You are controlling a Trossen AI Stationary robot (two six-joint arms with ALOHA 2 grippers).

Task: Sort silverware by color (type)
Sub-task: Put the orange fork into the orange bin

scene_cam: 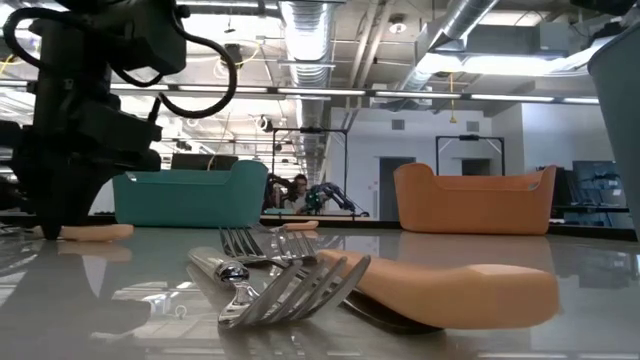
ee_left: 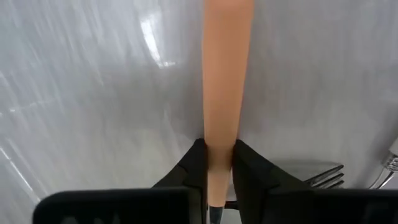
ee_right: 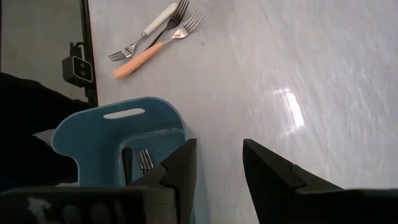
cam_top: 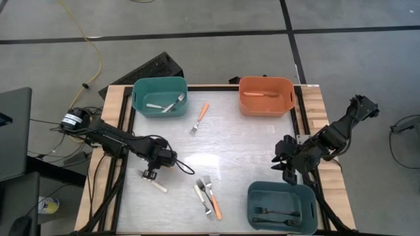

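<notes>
My left gripper point(cam_top: 149, 173) stands low over the near-left part of the table, shut on an orange-handled fork point(cam_top: 158, 186). In the low view its handle point(scene_cam: 95, 232) shows at table level beside the gripper. My right gripper point(cam_top: 283, 161) hangs open and holds nothing, just off the far edge of the blue-grey bin point(cam_top: 282, 204). That bin holds black forks point(cam_top: 275, 212). A loose orange-handled fork point(cam_top: 200, 118) lies flat near the far bins. A small pile of forks point(cam_top: 209, 196), orange-handled and white-handled, lies crossed near the table's near edge. My left gripper pinches the orange fork between its two fingers point(ee_left: 193, 168). They sit on the handle's end by the metal neck point(ee_left: 217, 134) and come from above, pointing down, across the fork. The rest of the handle runs away from the fingers. It lies level at table height.
A teal bin point(cam_top: 159, 96) at the far left holds white-handled forks. An orange bin point(cam_top: 266, 96) at the far right holds an orange fork. The glossy table middle point(cam_top: 243, 151) is bare. Cables point(cam_top: 184, 164) trail from the left arm. Wooden rails line both sides of the table.
</notes>
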